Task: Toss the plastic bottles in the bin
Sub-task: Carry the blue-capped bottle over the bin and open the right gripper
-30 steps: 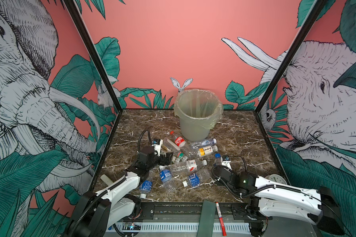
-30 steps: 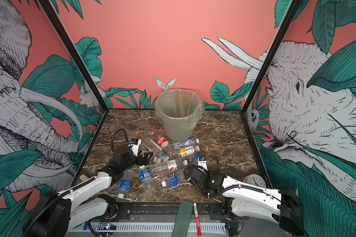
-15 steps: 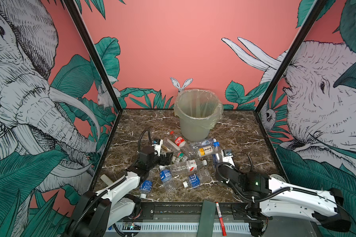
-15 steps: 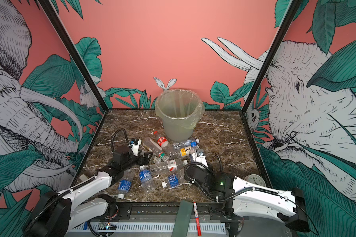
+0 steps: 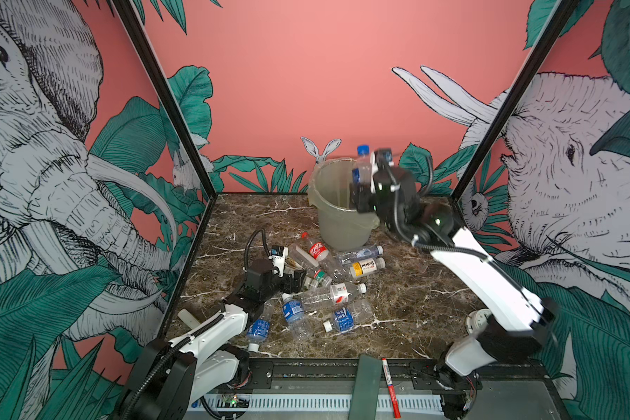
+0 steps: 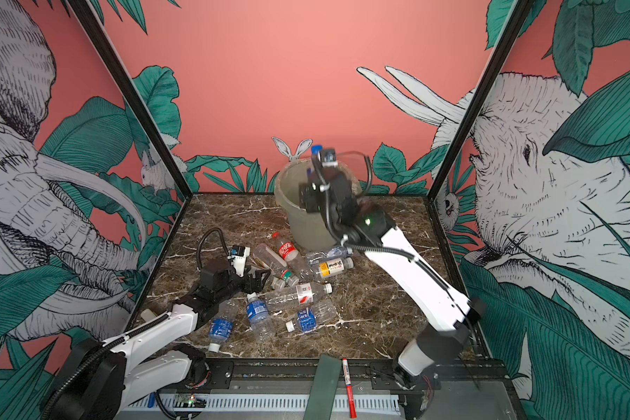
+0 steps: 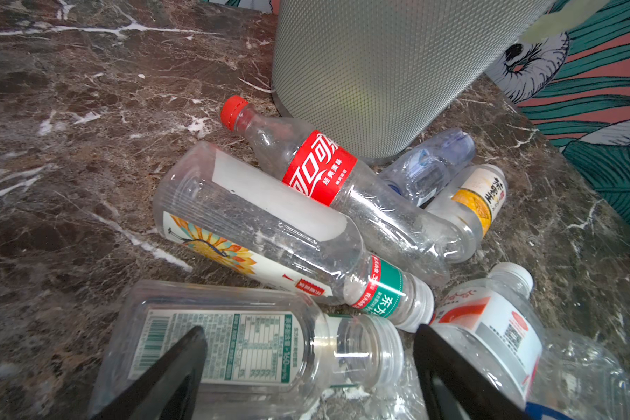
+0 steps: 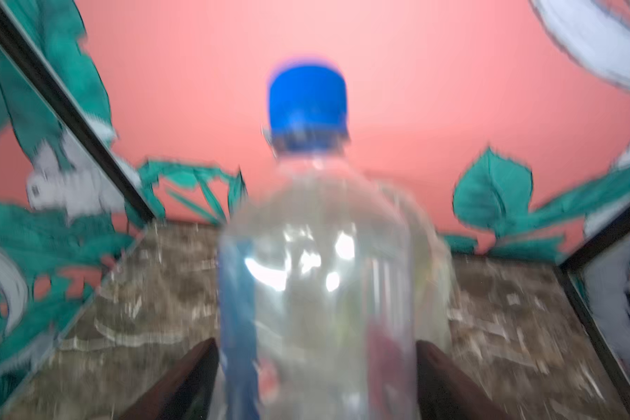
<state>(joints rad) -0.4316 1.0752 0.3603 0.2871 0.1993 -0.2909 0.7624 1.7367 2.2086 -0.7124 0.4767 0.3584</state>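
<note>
Pink walls painted with elephants and leaves enclose a dark marble desk (image 5: pixel 415 298), at the middle of whose far edge the bin (image 5: pixel 328 203) is stood. A blue-capped bottle (image 5: pixel 361 167) is carried upright, seemingly over the bin's mouth, between the fingers of the right end effector (image 8: pixel 317 345). Through the blur it can still be told that it is gripped. Nothing can be made out inside the bin. Some ten plastic bottles (image 5: pixel 339 294) are heaped from the bin's foot toward the near edge. The left end effector (image 7: pixel 310 349) is held wide and low over a capless bottle (image 7: pixel 233 342) at the heap's left side, with nothing grasped. The task is judged barely begun.
</note>
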